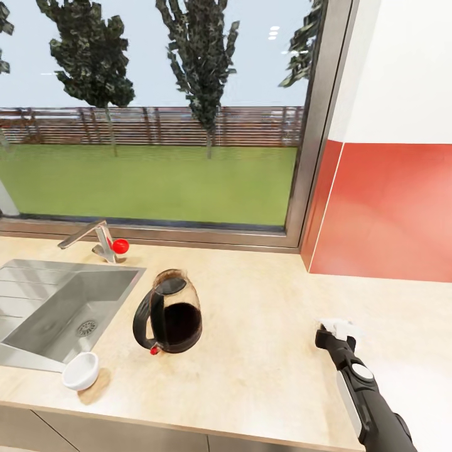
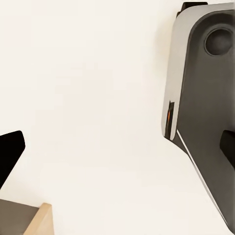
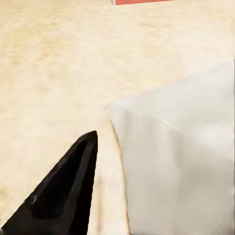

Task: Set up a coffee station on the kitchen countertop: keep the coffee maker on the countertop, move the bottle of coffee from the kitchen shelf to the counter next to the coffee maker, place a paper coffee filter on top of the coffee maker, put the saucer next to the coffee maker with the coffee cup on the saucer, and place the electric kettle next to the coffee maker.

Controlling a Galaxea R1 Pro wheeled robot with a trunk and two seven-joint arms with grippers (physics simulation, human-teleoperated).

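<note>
Nearest, the right arm's black pincer (image 1: 337, 331) pinches a white paper cone filter (image 1: 339, 326) low over the pale wood-grain worktop (image 1: 263, 351); the right wrist view shows one dark fingertip (image 3: 68, 191) against its creased white side. At the near left edge lies a small white cup (image 1: 80, 370). Further in stands a rounded clear-glass kettle (image 1: 168, 312) with a black handle, beside the steel sink (image 1: 56, 307). The left pincer's state I cannot tell. No lettering is readable.
</note>
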